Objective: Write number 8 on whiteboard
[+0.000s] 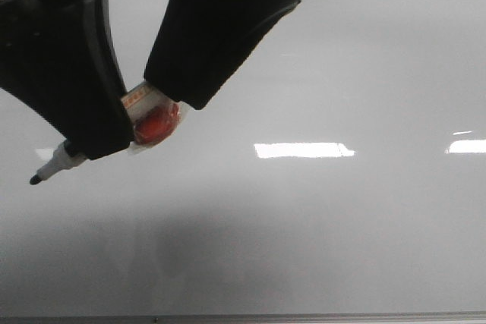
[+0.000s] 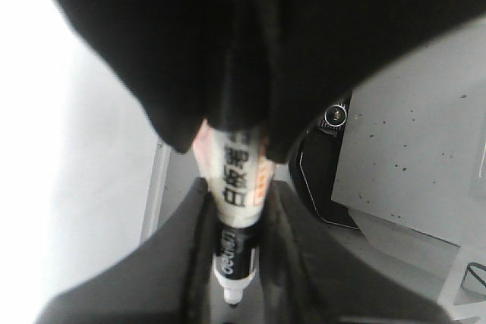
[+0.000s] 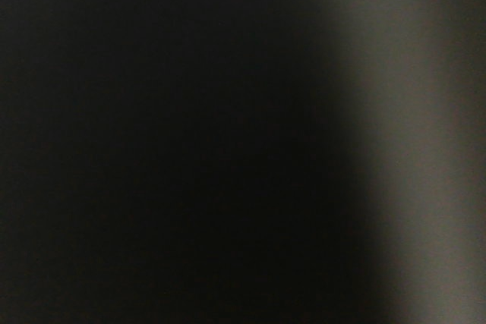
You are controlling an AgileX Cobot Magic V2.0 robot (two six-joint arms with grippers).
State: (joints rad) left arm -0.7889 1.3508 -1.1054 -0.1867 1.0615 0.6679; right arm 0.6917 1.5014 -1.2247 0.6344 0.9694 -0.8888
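Left gripper [image 1: 125,123] jaws pinching marker [image 2: 237,210], black tip [image 1: 35,180] over blank whiteboard [image 1: 319,218]. Right wrist view dark; can't tell its jaws.

A pale grey wall panel [image 2: 414,134], speckled with small dark dots, is seen in the left wrist view. A dark, rounded fitting [image 2: 323,187] with a small metal screw [image 2: 332,116] at its top is set just beside this panel. A light metal strip [image 2: 154,191] runs upright near a brightly lit white area. Nothing is resolved in the right wrist view: only darkness, fading to dim grey-brown at one side, is recorded.
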